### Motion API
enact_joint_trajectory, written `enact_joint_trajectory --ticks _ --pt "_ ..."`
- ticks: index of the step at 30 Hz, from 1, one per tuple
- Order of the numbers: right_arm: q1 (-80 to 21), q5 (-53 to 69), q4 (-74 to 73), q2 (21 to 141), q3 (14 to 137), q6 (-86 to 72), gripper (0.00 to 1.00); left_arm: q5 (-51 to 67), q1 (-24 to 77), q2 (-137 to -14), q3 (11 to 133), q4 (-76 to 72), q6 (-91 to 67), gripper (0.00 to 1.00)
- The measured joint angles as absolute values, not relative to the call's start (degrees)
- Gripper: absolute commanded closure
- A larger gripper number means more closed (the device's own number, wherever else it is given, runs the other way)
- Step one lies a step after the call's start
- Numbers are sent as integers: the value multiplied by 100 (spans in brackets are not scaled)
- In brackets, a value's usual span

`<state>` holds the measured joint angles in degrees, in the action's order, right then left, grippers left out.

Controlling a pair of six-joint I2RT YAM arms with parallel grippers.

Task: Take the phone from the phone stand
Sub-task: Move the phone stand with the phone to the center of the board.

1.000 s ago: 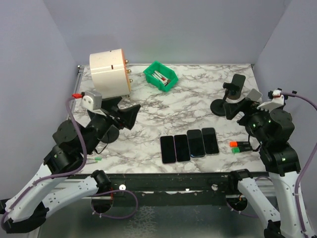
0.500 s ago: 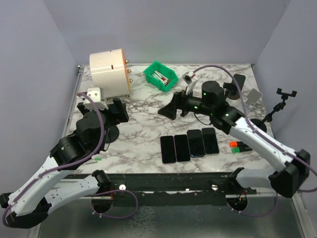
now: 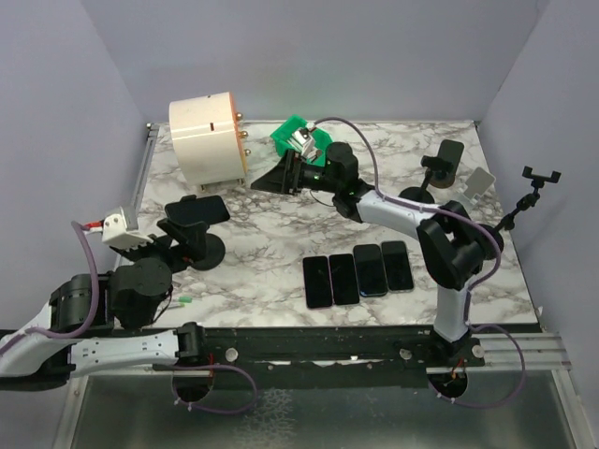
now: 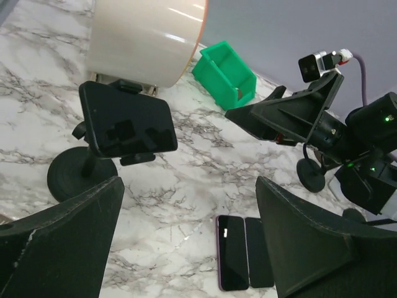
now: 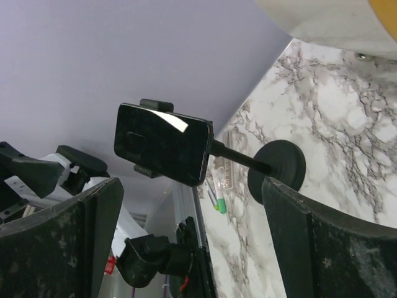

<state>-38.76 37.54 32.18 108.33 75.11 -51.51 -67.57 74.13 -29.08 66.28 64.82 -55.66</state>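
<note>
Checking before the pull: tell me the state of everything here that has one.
Black smartphone: clamped sideways in the black round-based stand.
Left hand: open, empty.
Right hand: open, empty.
Four dark phones in a row: flat on the marble table.

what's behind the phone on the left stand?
Behind the phone: its stand's clamp, then the white drum. The clamp's back is covered by the phone.
</note>
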Motion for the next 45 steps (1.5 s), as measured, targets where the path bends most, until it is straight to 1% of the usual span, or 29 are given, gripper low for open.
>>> enact_joint_trajectory --ticks 3,6,8,11,18,22,25,31,34,40,43,45 --pt "-3907 3929 3542 11338 7891 -5478 1 -7102 7631 -2928 6608 6825 -5966 6" --pt "-3957 4042 3728 11679 8167 -5739 1 -7419 7642 -3308 6720 7380 -6504 1" --pt "-3988 4106 3798 11896 8370 -5867 2 -7577 7620 -3675 6779 7636 -6792 1" --pt "-4049 4193 3817 12267 8759 -6016 6 -7673 7603 -3852 6775 7837 -7054 1" --pt "-4204 4429 3903 13058 9456 -6466 13 -7848 7575 -3566 6783 8036 -7306 1" --pt "-4263 4582 4047 13461 9861 -6742 17 -7865 7575 -3612 6851 8049 -7262 1" --pt "-4318 4727 4425 13751 10112 -7116 24 -7872 7575 -3638 6925 8040 -7175 1" --pt "-4381 4895 5850 14280 10121 -8243 39 -7874 7575 -3640 6987 7905 -6827 2" --pt "-4383 4925 6438 14558 10151 -8735 45 -7881 7575 -3636 6987 7843 -6718 2" --pt "-4390 4952 6976 14774 10267 -9242 53 -7891 7575 -3570 6987 7736 -6536 2" --pt "-4414 4967 7177 14814 10484 -9426 63 -7894 7575 -3503 6984 7706 -6479 3" --pt "-4436 4987 7290 14857 10680 -9533 65 -7894 7572 -3472 6984 7679 -6447 3"
